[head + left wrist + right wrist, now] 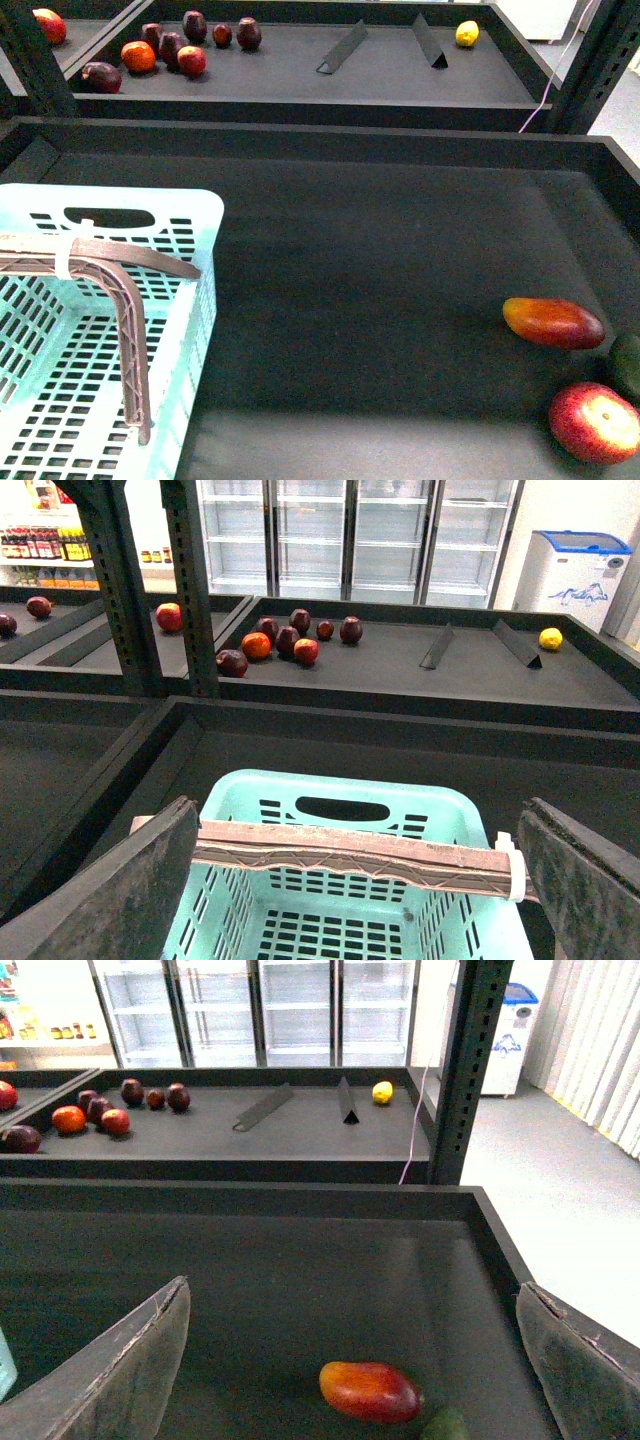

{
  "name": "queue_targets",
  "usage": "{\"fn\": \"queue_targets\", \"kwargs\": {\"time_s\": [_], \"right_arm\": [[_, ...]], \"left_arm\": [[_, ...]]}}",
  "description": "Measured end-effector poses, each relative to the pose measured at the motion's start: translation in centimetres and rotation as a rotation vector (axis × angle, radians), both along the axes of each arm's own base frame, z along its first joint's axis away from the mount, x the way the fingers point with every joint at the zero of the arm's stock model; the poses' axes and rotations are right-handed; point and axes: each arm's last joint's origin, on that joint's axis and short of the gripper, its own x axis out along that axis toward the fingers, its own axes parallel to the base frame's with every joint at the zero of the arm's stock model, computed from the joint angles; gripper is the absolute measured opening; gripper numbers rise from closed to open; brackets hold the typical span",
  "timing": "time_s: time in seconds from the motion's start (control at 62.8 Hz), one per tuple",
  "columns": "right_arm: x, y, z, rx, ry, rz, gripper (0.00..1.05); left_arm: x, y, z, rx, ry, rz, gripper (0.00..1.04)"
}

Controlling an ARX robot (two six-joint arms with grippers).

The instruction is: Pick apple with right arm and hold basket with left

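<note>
On the black shelf tray (380, 280), robot's near right: round red yellow-speckled apple (596, 422), just beside elongated red-orange mango (553, 322).
Near left: light turquoise slotted plastic basket (200, 290), brown-grey swing handle (128, 330) across it.
Left gripper (358, 815): fingers wide apart, over handle.
Right gripper (352, 1288): fingers wide apart, above tray.

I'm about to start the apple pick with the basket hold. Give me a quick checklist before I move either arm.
1. Open left tool: ok, the handle shows between its fingers.
2. Grip on the basket: not ok, nothing is closed on the handle yet.
3. Open, empty right tool: ok.
4. Sight of the apple in the right wrist view: not ok, only the mango and a green fruit show there.
5. Room around the apple: the mango lies apart, ok; whether the green fruit touches it, cannot tell.
</note>
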Motion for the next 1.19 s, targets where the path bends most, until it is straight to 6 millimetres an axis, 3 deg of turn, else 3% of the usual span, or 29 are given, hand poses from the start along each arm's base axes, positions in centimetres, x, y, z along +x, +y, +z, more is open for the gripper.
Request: {"fn": "queue_targets", "kwargs": {"time_s": [0.573,0.7,0.796,1.035,1.194], "right_arm": [[0.0,0.0,0.0,0.0,0.0,0.0,0.96],[0.0,0.0,0.0,0.0,0.0,0.0,0.96],[0.0,0.0,0.0,0.0,0.0,0.0,0.96],[0.0,0.0,0.0,0.0,0.0,0.0,0.96],[0.0,0.0,0.0,0.0,0.0,0.0,0.96]], "left_arm": [[0.0,0.0,0.0,-0.004,0.003,0.001,0.97],[0.3,0.0,-0.4,-0.274,0.444,0.057,0.97],[0.9,-0.1,-0.7,-0.422,0.511,0.094,0.97],[4.2,-1.0,-0.2,-0.707,0.582,0.034,0.97],[9.0,-0.9,0.8,-0.922,0.578,0.052,0.97]]}}
